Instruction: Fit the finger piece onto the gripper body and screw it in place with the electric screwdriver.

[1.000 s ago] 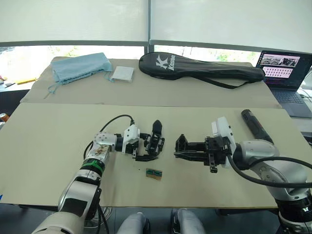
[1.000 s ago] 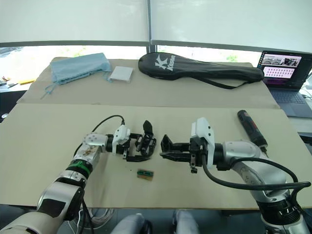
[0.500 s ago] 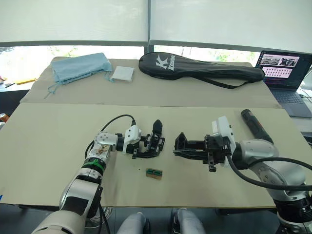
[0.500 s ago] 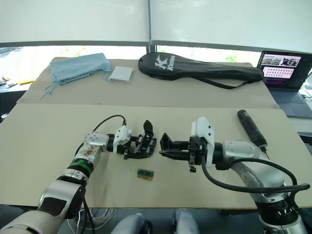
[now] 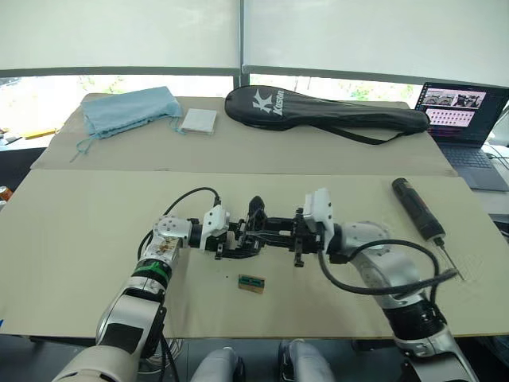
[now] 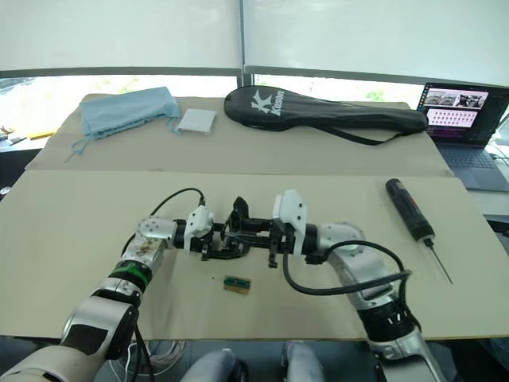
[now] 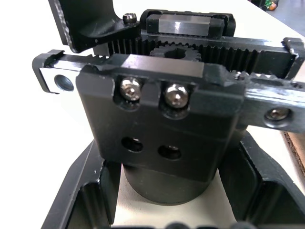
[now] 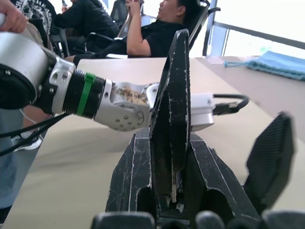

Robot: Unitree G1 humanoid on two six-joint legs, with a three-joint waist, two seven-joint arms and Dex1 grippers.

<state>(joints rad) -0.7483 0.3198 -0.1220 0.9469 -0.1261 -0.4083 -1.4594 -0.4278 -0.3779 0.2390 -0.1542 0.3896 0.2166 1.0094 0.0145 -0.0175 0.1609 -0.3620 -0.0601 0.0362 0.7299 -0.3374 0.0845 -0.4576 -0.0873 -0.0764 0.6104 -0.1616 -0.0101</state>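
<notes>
My left gripper (image 5: 241, 241) is shut on the gripper body (image 7: 162, 138), a black block with a round base and toothed racks. It rests on the table, with its one pointed finger (image 5: 254, 208) sticking up. My right gripper (image 5: 270, 231) reaches in from the right and meets the body. It is shut on the thick base of the finger piece (image 8: 170, 109), a scratched, tapered black piece that stands pointed between its fingers. The electric screwdriver (image 5: 417, 208) lies on the table at the right, bit toward the front edge, apart from both grippers.
A small green and brown board (image 5: 251, 283) lies just in front of the grippers. On the far table are a black racket bag (image 5: 318, 111), a blue cloth (image 5: 131, 107) and a white packet (image 5: 199, 120). A laptop (image 5: 461, 111) stands at the far right. People (image 8: 152, 33) sit beyond the table.
My right arm has swung left, carrying its gripper from a hand's width away right up to the gripper body. The left gripper and the screwdriver have stayed put.
</notes>
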